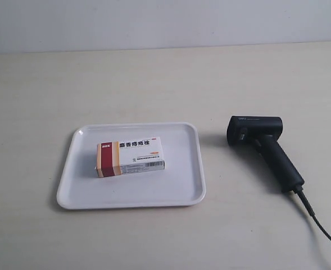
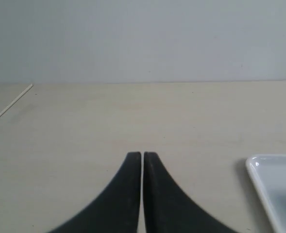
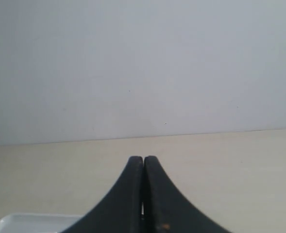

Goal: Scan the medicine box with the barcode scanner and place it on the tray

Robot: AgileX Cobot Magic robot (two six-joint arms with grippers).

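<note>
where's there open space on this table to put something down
Bare tabletop lies behind the tray, in the gap between tray and scanner, and in front. The box takes the tray's middle; the scanner's cable runs off to the right.

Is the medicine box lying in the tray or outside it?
In: the medicine box lies flat inside the tray, within its rim, with no gripper touching it.

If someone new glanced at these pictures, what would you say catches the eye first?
Probably the medicine box, lying flat in the middle of the white tray, its red and orange band toward the exterior view's left. Next comes the black scanner, lying on the table apart from the tray at that view's right, its cable trailing off. Both wrist views show shut, empty grippers: left gripper, right gripper.
</note>
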